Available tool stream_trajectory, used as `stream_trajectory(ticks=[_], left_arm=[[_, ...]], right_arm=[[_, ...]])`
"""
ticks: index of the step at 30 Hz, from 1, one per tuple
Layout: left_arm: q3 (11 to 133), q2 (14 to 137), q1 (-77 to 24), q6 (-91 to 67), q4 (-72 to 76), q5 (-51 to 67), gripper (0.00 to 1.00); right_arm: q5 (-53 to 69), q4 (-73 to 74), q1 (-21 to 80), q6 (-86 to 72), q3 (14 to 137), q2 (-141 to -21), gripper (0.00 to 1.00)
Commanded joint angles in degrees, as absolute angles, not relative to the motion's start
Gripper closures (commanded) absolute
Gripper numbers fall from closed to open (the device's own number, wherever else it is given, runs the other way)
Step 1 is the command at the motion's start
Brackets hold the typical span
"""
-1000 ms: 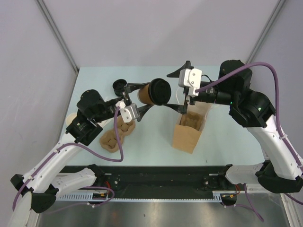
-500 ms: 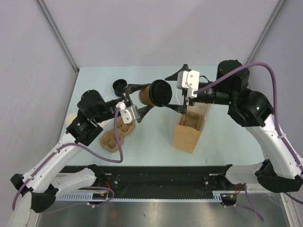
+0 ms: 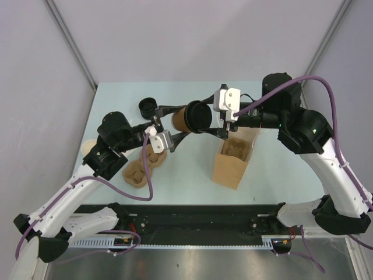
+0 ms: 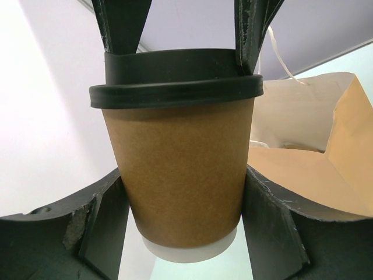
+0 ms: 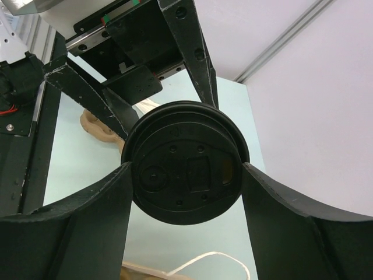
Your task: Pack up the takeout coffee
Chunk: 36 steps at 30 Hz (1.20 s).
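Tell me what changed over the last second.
The right gripper partly closed around the takeout coffee, and its fingers now flank the black lid; whether they have clamped it is unclear. The left gripper kept its hold on the cup, which barely shifted. The paper bag stayed upright and open in its place.

No legible text, brand, number or sign in any view. Only small raised moulding marks on the black lid of the takeout coffee, too faint to make out as letters or figures. Plain brown cup wall and plain paper bag, both without print.
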<state>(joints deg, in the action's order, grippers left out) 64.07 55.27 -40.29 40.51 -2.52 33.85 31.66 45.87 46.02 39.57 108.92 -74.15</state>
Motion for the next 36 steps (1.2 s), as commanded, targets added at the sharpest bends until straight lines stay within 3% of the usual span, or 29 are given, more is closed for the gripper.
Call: stream_trajectory(ticks=[1,5,10,11,19,23,27,36], left_arm=[[63.81,54.23,-40.78,40.52,-0.44,35.07,0.3],[62.41,53.27,-40.78,40.17,-0.61,32.8,0.2],[60.56,51.51,-40.17,40.96,-2.19,30.06,0.08],[60.12,51.16,-39.99,41.22,-2.89,29.97,0.01],[55.03,43.61,-33.85,41.23,-11.25,25.51,0.0],[54.4,43.06,-21.22,23.89,-11.16,24.78,0.01],[57.74,45.35,-6.27,10.65,-11.34,27.78,0.0],[58.45,47.29,-0.18,0.35,-10.55,28.03,0.01]], right_arm=[[31.64,46.67,46.67,40.08,111.97,-75.06,0.33],[31.55,47.11,46.67,39.9,112.5,-75.59,0.44],[30.94,47.37,45.97,39.11,112.85,-75.67,0.46],[31.02,47.55,45.79,38.59,113.03,-75.67,0.46],[33.57,48.16,39.56,36.39,113.91,-76.46,0.47],[31.91,48.52,38.32,36.56,113.99,-78.92,0.47],[22.71,49.04,43.04,37.53,116.62,-84.89,0.48],[8.36,55.81,50.8,38.85,127.0,-103.09,0.52]])
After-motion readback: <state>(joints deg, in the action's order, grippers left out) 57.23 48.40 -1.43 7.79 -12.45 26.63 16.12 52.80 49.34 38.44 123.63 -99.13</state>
